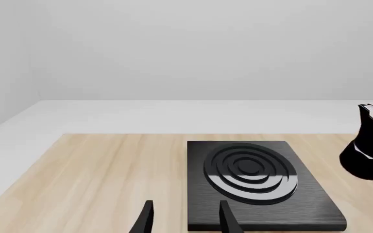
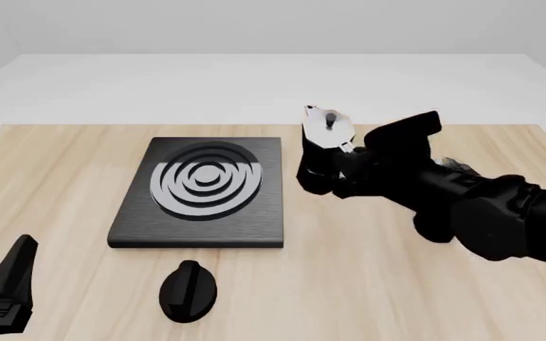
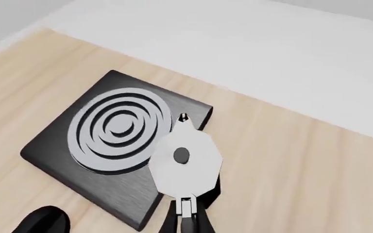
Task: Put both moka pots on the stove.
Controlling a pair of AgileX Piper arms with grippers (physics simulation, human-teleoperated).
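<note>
A black faceted moka pot [image 2: 318, 145] with a silvery lid hangs just right of the stove [image 2: 202, 188], tilted a little. My right gripper [image 2: 341, 169] is shut on it from the handle side. The right wrist view looks down on the pot's lid [image 3: 185, 162], which overlaps the stove's [image 3: 112, 128] right edge, with the right gripper [image 3: 186, 221] closed at the handle. My left gripper [image 2: 9, 284] is low at the table's near left and stands open and empty. In the left wrist view the left gripper [image 1: 186, 218] points at the stove [image 1: 251, 179], with the pot [image 1: 368, 145] at the frame's edge.
A black oval knob [image 2: 188, 290] lies on the wooden table [image 2: 397, 284] just in front of the stove and also shows in the right wrist view [image 3: 41, 221]. Beyond the table's far edge there is a white floor and wall.
</note>
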